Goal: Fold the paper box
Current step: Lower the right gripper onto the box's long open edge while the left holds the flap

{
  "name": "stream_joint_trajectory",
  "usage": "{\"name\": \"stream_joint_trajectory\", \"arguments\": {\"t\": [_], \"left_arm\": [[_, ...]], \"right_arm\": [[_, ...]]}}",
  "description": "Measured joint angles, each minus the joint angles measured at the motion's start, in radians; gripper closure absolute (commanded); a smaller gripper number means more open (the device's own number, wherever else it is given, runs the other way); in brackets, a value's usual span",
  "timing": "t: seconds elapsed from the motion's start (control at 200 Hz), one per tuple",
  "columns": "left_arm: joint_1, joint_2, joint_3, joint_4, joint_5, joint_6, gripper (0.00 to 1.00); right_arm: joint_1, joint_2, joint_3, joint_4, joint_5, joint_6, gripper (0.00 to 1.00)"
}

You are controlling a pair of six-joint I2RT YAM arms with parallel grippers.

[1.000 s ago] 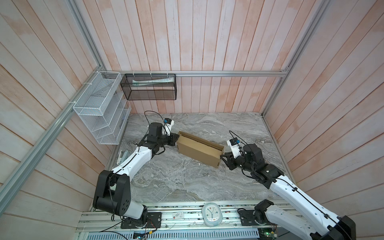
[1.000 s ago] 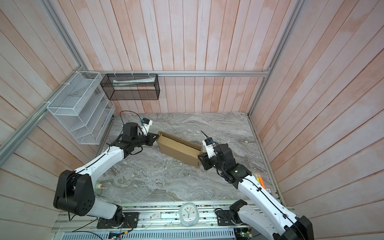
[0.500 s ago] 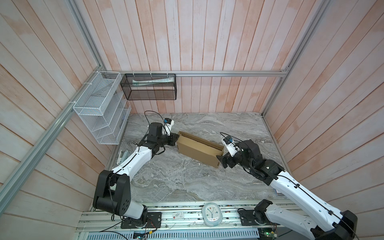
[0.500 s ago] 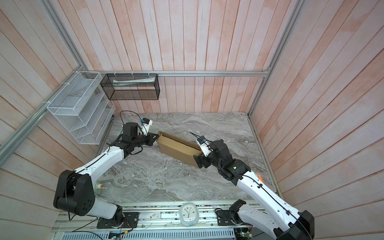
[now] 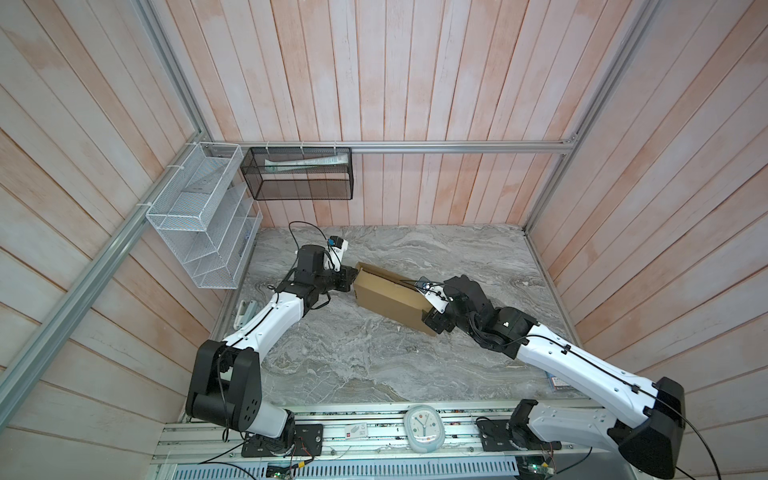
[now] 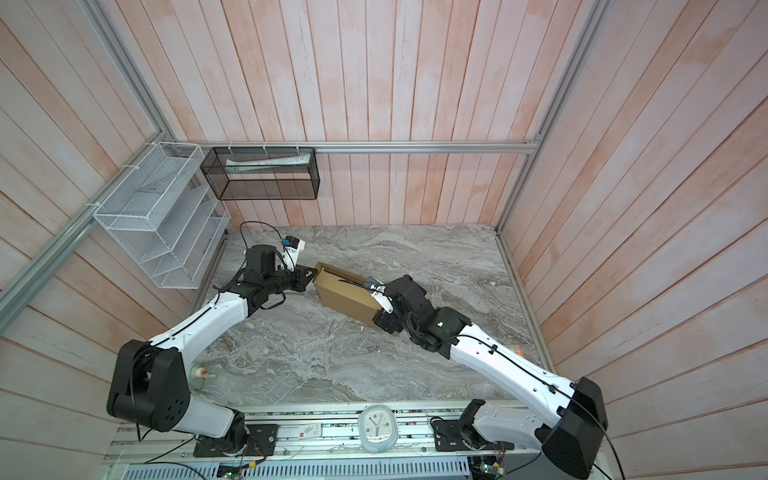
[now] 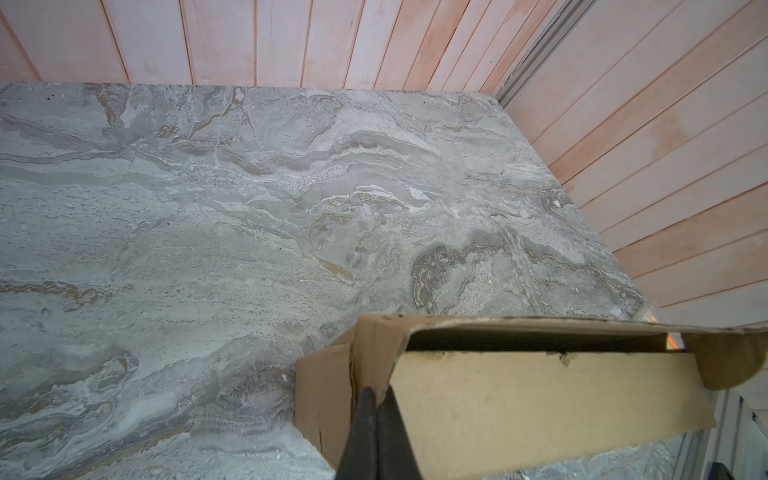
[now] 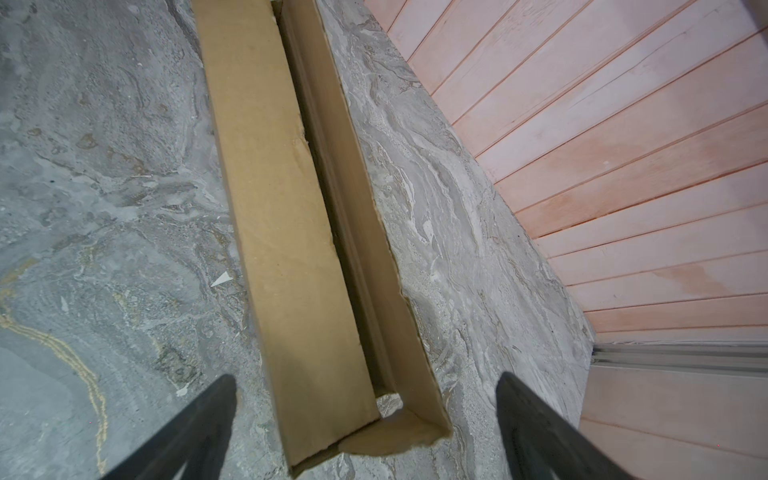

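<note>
Left gripper (image 5: 351,276) is clamped shut with its tips right up against the left end of the paper box (image 5: 390,297). From the left wrist camera the fingers (image 7: 361,428) overlap a folded end flap, but I honestly can't tell if any cardboard is pinched between them. Further left, a white wire rack (image 5: 199,216) and a black mesh basket (image 5: 299,178) hang on the walls, both well clear of the arms. The box lies slanted mid-table on the marble top (image 5: 332,365), lid nearly down, with a dark gap along its far edge. Its right end is mostly hidden in both top views behind the right gripper (image 5: 434,322). That one's spread wide, a finger on either side of that end, not touching it going by the right wrist view.
</note>
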Motion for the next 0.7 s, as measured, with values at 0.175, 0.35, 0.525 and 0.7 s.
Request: {"name": "stream_joint_trajectory", "arguments": {"t": [0.175,0.35,0.525,0.7], "left_arm": [[0.0,0.0,-0.002,0.002,0.0,0.0,1.0],[0.0,0.0,-0.002,0.002,0.0,0.0,1.0],[0.0,0.0,-0.002,0.002,0.0,0.0,1.0],[0.0,0.0,-0.003,0.002,0.0,0.0,1.0]], "right_arm": [[0.01,0.049,0.021,-0.003,0.018,-0.037,0.02],[0.013,0.081,0.034,-0.002,0.018,-0.061,0.02],[0.014,0.116,0.038,-0.001,0.017,-0.076,0.02],[0.014,0.131,0.038,0.003,0.018,-0.087,0.03]]}}
